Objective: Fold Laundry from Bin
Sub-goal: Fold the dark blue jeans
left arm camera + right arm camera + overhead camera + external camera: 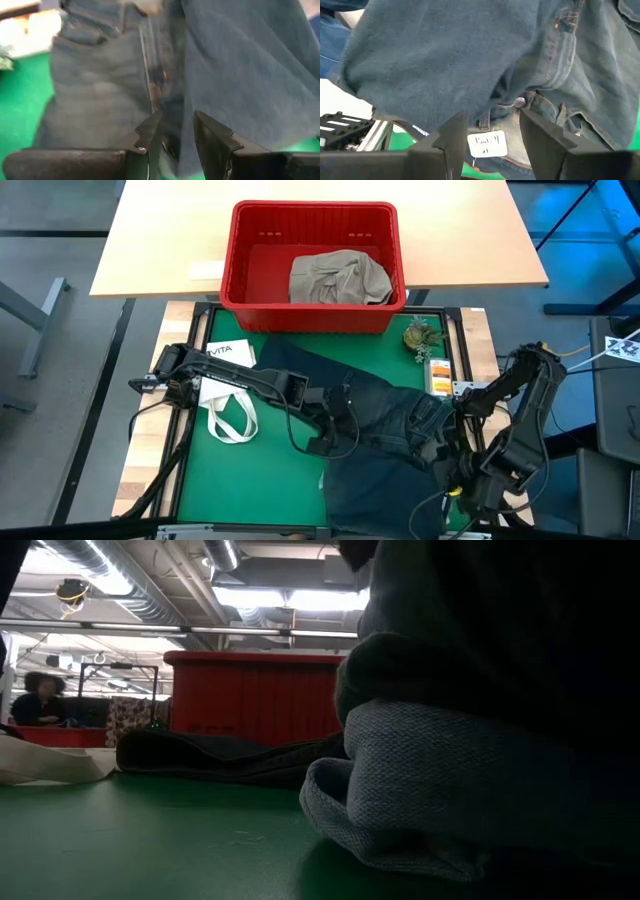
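Jeans (385, 430): mat centre, heavy limp denim; grasp waistband. Left gripper (177, 145) apart astride fold; right gripper (487, 142) apart at waistband.

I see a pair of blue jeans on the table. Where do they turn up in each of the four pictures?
High view: the jeans lie across the green mat, lower middle, between both arms.
Low view: their bunched cloth fills the right side, close up.
Left wrist view: they fill most of the picture.
Right wrist view: they fill it too, button and paper tag showing.
Shared landmark: the green mat.
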Action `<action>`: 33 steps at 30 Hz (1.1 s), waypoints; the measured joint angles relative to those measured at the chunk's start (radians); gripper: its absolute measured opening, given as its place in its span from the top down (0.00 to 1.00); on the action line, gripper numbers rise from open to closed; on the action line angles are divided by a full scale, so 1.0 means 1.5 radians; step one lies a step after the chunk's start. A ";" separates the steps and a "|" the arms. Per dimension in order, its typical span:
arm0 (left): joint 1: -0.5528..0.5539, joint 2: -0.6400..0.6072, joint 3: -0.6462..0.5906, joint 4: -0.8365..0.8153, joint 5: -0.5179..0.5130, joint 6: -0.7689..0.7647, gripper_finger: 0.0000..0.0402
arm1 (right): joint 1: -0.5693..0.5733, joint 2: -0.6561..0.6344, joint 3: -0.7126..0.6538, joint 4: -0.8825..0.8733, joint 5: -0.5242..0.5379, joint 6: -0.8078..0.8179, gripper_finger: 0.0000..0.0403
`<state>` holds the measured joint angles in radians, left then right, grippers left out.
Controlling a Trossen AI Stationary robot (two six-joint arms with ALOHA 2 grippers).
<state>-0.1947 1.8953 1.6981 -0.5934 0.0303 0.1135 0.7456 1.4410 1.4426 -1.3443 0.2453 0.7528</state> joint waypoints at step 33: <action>0.000 0.075 0.000 -0.009 0.062 -0.072 0.74 | -0.129 0.000 -0.030 0.065 -0.158 -0.002 0.55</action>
<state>-0.1946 2.0077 1.6979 -0.6066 0.1230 0.0050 0.5520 1.4410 1.3977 -1.2475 0.0084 0.7500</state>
